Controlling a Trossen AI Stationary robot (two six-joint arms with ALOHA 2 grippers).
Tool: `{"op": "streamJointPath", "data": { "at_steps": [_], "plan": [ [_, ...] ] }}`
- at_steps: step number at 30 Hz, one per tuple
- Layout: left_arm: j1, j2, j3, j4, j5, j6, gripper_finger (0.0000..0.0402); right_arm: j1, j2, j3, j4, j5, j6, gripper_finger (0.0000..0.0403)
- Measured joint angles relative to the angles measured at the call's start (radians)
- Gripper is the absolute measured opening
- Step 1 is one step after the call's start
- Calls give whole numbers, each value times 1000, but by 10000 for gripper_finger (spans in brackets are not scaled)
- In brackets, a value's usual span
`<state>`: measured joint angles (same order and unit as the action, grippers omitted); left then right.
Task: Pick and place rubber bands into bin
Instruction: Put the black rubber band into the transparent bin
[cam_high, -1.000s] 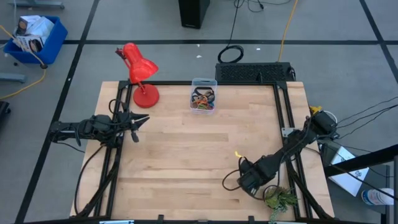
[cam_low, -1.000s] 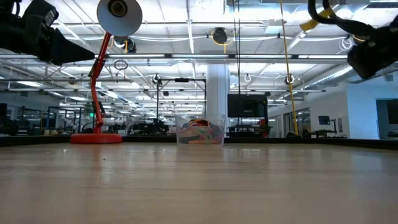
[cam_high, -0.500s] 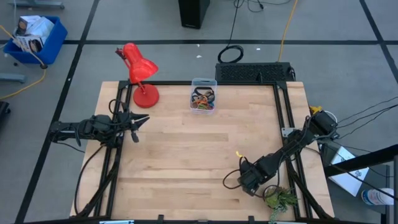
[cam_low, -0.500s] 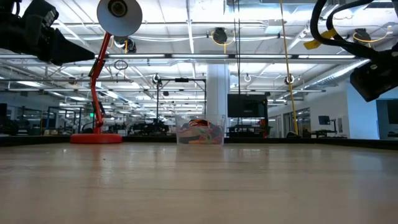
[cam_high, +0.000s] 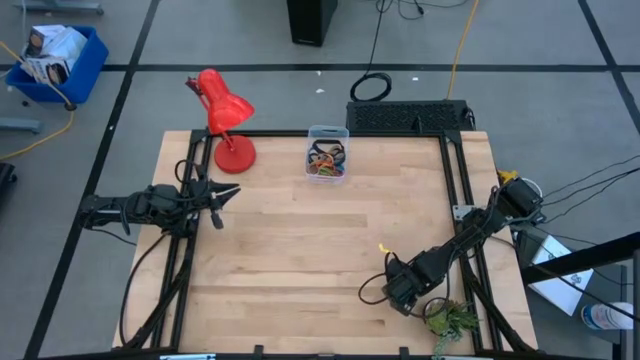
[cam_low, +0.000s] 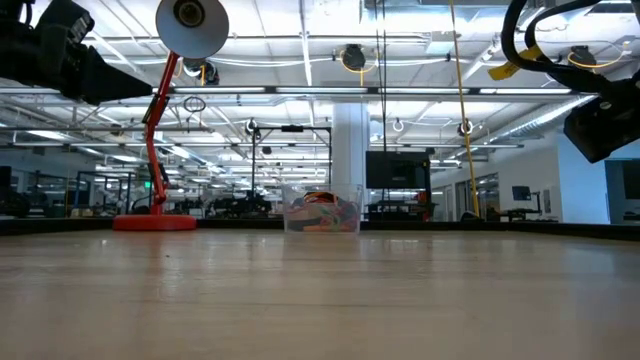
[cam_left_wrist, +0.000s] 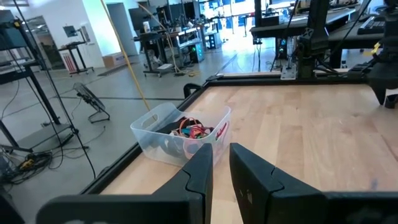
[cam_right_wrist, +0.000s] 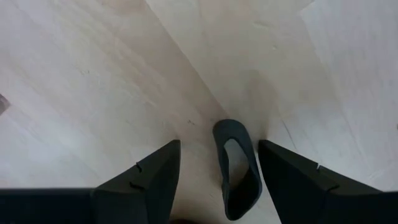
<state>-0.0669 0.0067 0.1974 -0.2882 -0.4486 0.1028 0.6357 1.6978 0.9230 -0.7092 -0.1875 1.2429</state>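
The bin (cam_high: 328, 152) sits at the middle of the tabletop's (cam_high: 300, 260) far edge, just beside the base of the red lamp (cam_high: 224, 115); it holds a tangle of rubber bands (cam_high: 327, 160), red, orange and black, so most of the sorting looks done; one black rubber band (cam_right_wrist: 237, 167) lies loose on the wood near the tabletop's right front corner, and a small yellow tag hangs on the right arm's cable a little farther in, above the wood; the right gripper (cam_right_wrist: 217, 180) hangs low over that black band with its fingers spread wide on either side of it, nothing between them yet, which I judge to be the stance for closing on it; the loop lies flat, so the fingertips must reach the wood to catch it; the left gripper (cam_left_wrist: 216, 171) waits above the tabletop's left edge, its fingers nearly together and empty, pointed toward the bin and well clear of the other arm's path
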Motion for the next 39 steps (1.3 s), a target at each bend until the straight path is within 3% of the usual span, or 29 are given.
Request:
{"op": "streamJointPath", "data": {
  "at_steps": [11, 28, 39],
  "plan": [
    [0, 0, 0, 0, -1, 19, 63, 0, 1, 0, 4, 3, 20, 185],
    [0, 0, 0, 0, -4, 18, 63, 0, -9, -1, -28, 7, -24, 11],
    [0, 0, 0, 1, -6, 21, 63, -19, -154, -7, -56, 31, -26, 3]
  ]
}}
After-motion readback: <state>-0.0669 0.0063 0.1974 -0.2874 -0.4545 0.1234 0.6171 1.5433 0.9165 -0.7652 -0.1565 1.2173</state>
